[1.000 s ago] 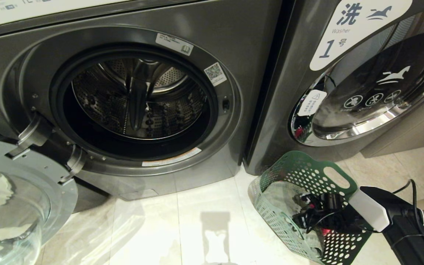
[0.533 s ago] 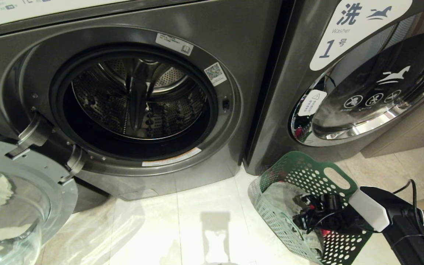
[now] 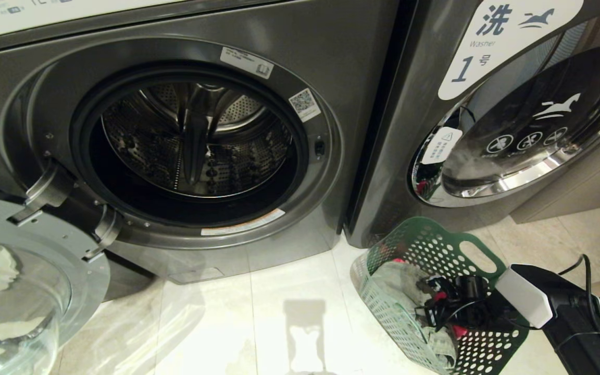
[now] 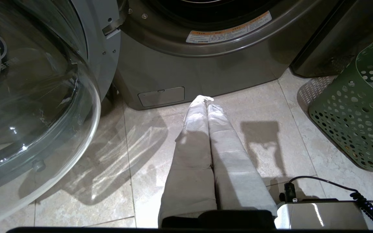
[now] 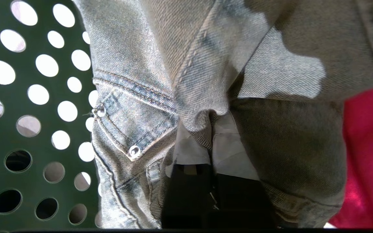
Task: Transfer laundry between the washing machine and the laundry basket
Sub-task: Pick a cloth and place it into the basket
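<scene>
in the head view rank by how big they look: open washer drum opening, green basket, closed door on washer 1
1. Drum opening, largest.
2. Closed door of washer 1.
3. Laundry basket, smallest, though the frame edge and the right arm hide part of it.

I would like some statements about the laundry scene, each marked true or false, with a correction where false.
1. The door of the washing machine is closed. False: it is swung open, and the drum looks empty.
2. The right gripper is shut on the denim garment inside the laundry basket. True.
3. The left gripper holds a towel. False: it is shut on nothing, above the floor tiles.
4. The basket stands in front of the machine labelled 1. True.
5. The basket holds only denim. False: a red cloth lies beside it.
</scene>
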Available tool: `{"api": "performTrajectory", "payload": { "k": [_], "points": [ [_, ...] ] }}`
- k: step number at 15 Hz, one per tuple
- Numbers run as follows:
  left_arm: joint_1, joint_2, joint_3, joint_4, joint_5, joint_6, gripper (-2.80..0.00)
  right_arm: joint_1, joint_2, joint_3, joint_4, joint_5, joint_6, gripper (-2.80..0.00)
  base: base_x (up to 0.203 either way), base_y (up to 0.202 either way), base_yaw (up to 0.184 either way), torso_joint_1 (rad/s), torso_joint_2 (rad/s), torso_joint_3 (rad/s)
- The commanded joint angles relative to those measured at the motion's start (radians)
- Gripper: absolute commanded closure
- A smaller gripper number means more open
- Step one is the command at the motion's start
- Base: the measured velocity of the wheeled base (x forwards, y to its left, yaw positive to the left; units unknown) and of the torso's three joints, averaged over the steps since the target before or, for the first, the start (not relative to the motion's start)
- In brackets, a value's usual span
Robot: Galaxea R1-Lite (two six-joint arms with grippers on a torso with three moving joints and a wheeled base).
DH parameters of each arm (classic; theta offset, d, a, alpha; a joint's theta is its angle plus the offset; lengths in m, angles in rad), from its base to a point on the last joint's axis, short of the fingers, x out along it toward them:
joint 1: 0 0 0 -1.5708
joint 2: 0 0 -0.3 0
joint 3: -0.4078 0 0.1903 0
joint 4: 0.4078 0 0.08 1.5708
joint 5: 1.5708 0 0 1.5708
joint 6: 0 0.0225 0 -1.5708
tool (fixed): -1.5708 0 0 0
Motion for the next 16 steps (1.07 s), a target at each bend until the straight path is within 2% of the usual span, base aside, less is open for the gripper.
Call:
{"api": "performTrajectory", "payload": {
  "k": [1,5,9,14,16],
  "points": [
    [0.000,0.001,0.000,0.000,0.001,0.000,0.00,0.000,0.001,0.000,-0.006,0.003,-0.004,0.00,0.000,0.000,0.000,0.000,0.00,0.000],
    [0.000,0.000,0.000,0.000,0.000,0.000,0.00,0.001,-0.011,-0.010,-0.016,0.003,-0.015,0.00,0.000,0.000,0.000,0.000,0.00,0.000],
    [0.000,0.000,0.000,0.000,0.000,0.000,0.00,-0.003,-0.137,0.025,-0.009,0.003,-0.013,0.00,0.000,0.000,0.000,0.000,0.00,0.000],
    [0.000,0.002,0.000,0.000,0.000,0.000,0.00,-0.013,-0.356,0.196,-0.011,0.004,-0.014,0.00,0.000,0.000,0.000,0.000,0.00,0.000],
    [0.000,0.000,0.000,0.000,0.000,0.000,0.00,-0.008,-0.462,0.308,-0.015,0.005,-0.016,0.00,0.000,0.000,0.000,0.000,0.00,0.000]
  ]
}}
